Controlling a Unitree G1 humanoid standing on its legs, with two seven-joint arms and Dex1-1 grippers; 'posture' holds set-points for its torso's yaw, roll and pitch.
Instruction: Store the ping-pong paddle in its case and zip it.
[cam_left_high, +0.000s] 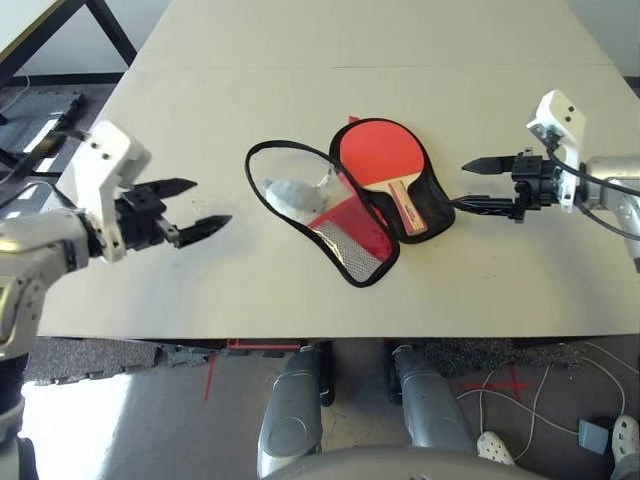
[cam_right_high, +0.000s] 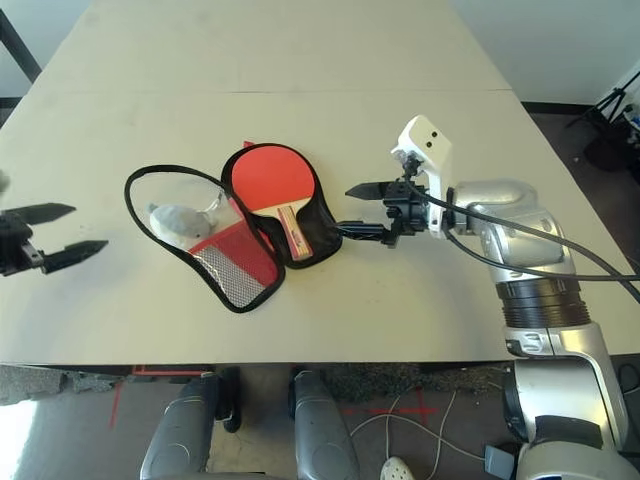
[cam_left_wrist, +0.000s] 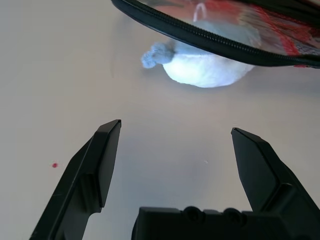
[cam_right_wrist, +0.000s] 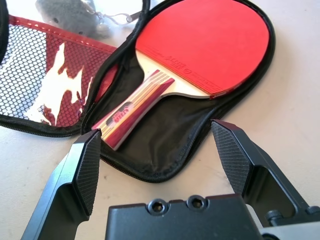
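On the black lining of the open case (cam_left_high: 400, 205) lies the paddle (cam_left_high: 380, 152), red face up, handle toward the robot. The case's other half, with its mesh pocket, is folded out flat on the side away from the right gripper (cam_right_high: 362, 208), and a grey pouch (cam_left_high: 292, 195) sits under that flap.

The paddle is probably light and stiff and needs no further handling. The case looks soft and floppy; its flap would likely sag if lifted by one spot, so the piped rim of the mesh half seems the best place to pinch, folding it over the paddle.

Both grippers hang with jaws spread wide, grasping nothing. The right one is just beside the case, the left gripper (cam_left_high: 195, 208) well apart from it. The table (cam_left_high: 300, 90) lies bare beyond the case; its near edge is close to the case's handle end.
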